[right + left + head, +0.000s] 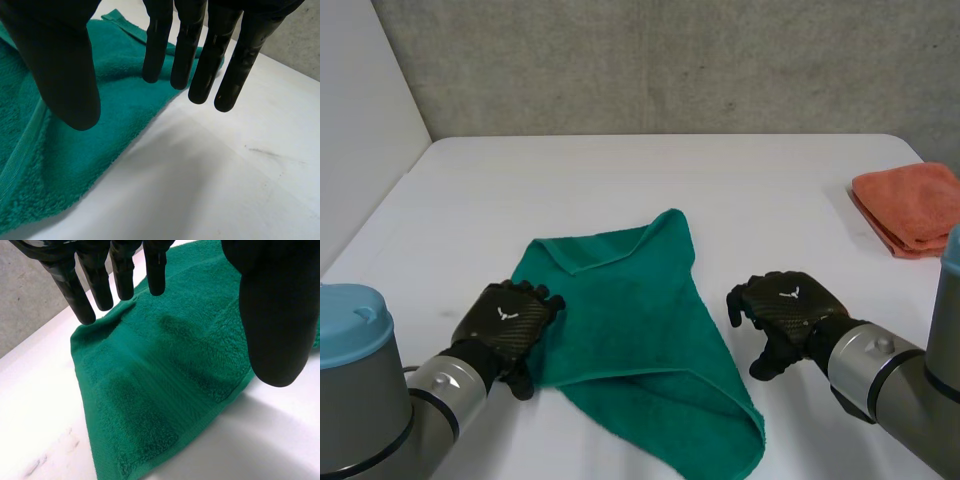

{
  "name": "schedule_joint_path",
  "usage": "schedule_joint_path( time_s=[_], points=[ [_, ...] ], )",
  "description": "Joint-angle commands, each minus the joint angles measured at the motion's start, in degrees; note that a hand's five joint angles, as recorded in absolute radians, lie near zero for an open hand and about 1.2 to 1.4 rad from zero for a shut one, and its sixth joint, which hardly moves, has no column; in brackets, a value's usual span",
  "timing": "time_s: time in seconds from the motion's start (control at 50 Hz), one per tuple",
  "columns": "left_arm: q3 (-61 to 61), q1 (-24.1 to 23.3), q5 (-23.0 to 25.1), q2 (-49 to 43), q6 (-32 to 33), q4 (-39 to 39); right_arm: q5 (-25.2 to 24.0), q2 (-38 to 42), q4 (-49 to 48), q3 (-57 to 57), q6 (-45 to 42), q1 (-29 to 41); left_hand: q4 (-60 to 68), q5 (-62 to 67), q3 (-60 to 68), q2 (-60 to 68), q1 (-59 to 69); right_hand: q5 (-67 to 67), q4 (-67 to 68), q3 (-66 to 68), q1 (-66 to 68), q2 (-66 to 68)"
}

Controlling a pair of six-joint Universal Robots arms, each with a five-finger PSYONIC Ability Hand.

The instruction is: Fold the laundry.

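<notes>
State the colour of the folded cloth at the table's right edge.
Folded cloth is orange, best in head view.

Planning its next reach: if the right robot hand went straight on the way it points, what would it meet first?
Probably the green towel: its edge lies just ahead of the right robot hand.

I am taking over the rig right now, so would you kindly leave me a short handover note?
Left hand: open, fingers straight, over the green towel's left edge, gripping nothing.
Right hand: open, over the bare table just beside the green towel's right edge, holding nothing.
Things: the green towel lies mid-table in a rumpled, rough triangle with its far edge turned over. The orange towel sits at the table's far right edge.
Done: the orange towel looks folded.
Left: the green towel is not neatly folded; it likely needs flattening, then folding.
</notes>
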Motion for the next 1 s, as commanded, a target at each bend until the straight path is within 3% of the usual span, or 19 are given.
schedule_joint_path(
  time_s=[0.02,0.18,0.32,0.42,0.52,0.66,0.78,1.0],
  points=[
    [1.0,-0.3,2.0,-4.4,0.0,3.7,0.3,0.1,-2.6,2.8,-0.5,0.1,6.9,6.9,7.2,7.0,7.0,3.7,4.0,4.0,8.8,3.5],
    [3.9,-0.8,2.9,-8.6,-0.1,3.8,0.3,0.2,-3.6,4.9,-0.6,-0.6,11.8,11.7,12.1,11.9,11.9,3.7,4.0,4.0,8.8,3.5],
    [6.4,-1.5,2.9,-11.5,-0.1,3.8,0.3,-0.3,-4.2,6.4,-0.7,-0.9,25.9,25.8,26.2,26.0,26.0,3.8,4.1,4.2,8.9,3.7],
    [7.6,-1.3,2.4,-12.0,-0.2,3.8,0.3,-0.5,-4.1,6.6,-0.7,-1.0,63.8,63.8,64.1,63.9,64.0,3.7,4.0,4.0,8.8,3.5],
    [7.7,-1.2,2.1,-8.1,-0.3,3.8,0.8,-1.6,-3.9,6.6,-0.6,-1.0,63.9,63.9,64.2,64.0,64.0,1.3,1.6,1.6,6.4,1.2],
    [7.8,-1.7,2.1,-1.7,-0.4,3.2,0.7,-1.8,-0.1,6.4,6.9,-0.8,63.9,63.9,64.2,64.0,64.0,-17.2,-16.9,-16.9,-12.1,-17.3],
    [8.9,-1.6,1.9,1.1,-0.4,3.1,0.6,-1.3,1.7,6.5,15.7,-0.6,63.9,63.9,64.2,64.0,64.0,-17.9,-17.6,-17.5,-12.8,-18.0],
    [10.6,-2.2,1.9,1.4,-0.3,3.0,-0.5,3.9,1.4,3.5,21.3,2.9,63.9,63.9,64.2,64.0,64.0,-17.2,-16.9,-16.9,-12.1,-17.3]
  ],
)
